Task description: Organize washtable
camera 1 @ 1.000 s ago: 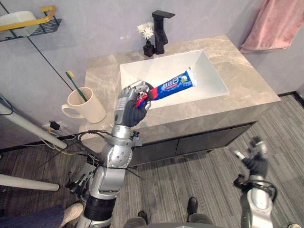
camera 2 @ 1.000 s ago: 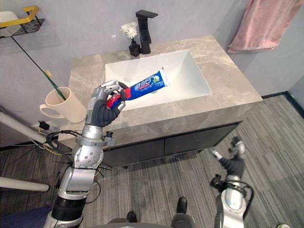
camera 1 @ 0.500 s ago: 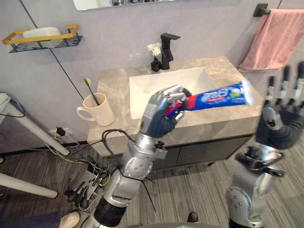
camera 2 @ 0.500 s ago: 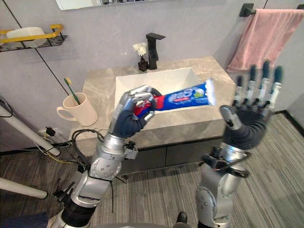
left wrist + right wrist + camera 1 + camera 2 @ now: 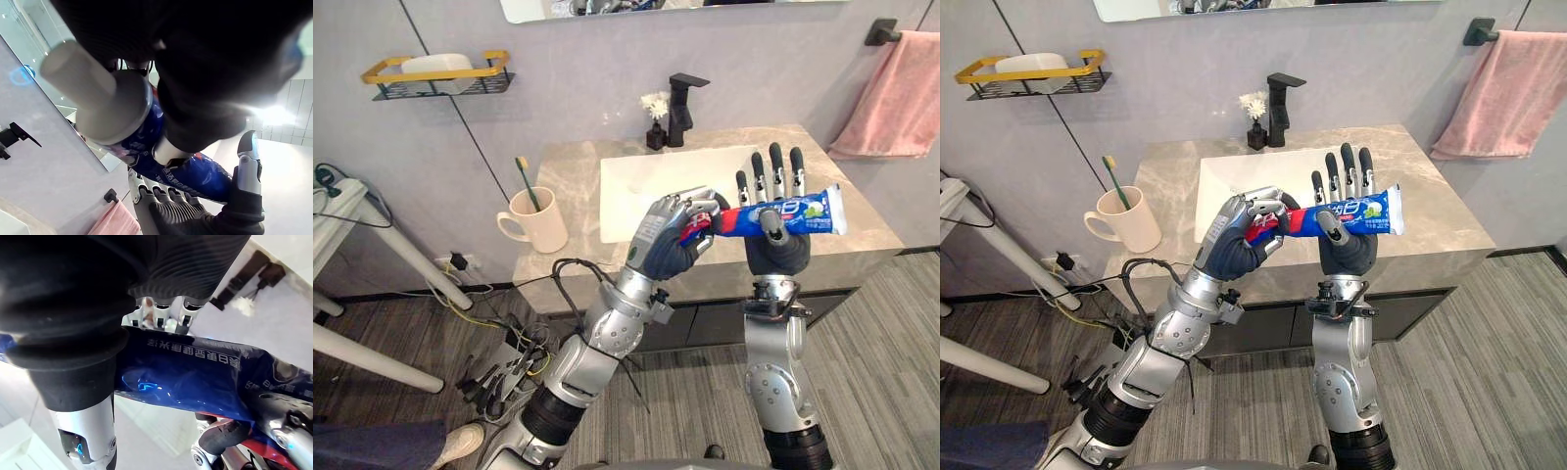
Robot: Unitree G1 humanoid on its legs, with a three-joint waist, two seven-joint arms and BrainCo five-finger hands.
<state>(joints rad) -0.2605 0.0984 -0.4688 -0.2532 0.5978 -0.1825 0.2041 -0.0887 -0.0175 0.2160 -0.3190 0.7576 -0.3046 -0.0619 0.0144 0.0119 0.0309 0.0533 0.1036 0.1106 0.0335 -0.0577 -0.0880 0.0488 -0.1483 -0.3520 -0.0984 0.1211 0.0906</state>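
My left hand (image 5: 664,240) is shut on the red cap end of a blue toothpaste tube (image 5: 788,214), held level in the air in front of the washtable (image 5: 570,168). My right hand (image 5: 775,247) stands upright behind the tube's middle with its fingers straight. The tube lies across its palm and the thumb sits in front of it. In the right wrist view the tube (image 5: 195,377) crosses just past the thumb. A cream mug (image 5: 540,219) with a green toothbrush (image 5: 526,182) stands on the counter's left end.
A white sink basin (image 5: 631,186) is set in the counter, with a black faucet (image 5: 683,96) and a small vase of white flowers (image 5: 655,119) behind it. A pink towel (image 5: 897,98) hangs at the right. A yellow wall shelf (image 5: 435,73) carries soap.
My right hand has risen from low in front of the washtable and moved left until its palm is behind the tube. The left hand keeps the tube. The camera has shifted.
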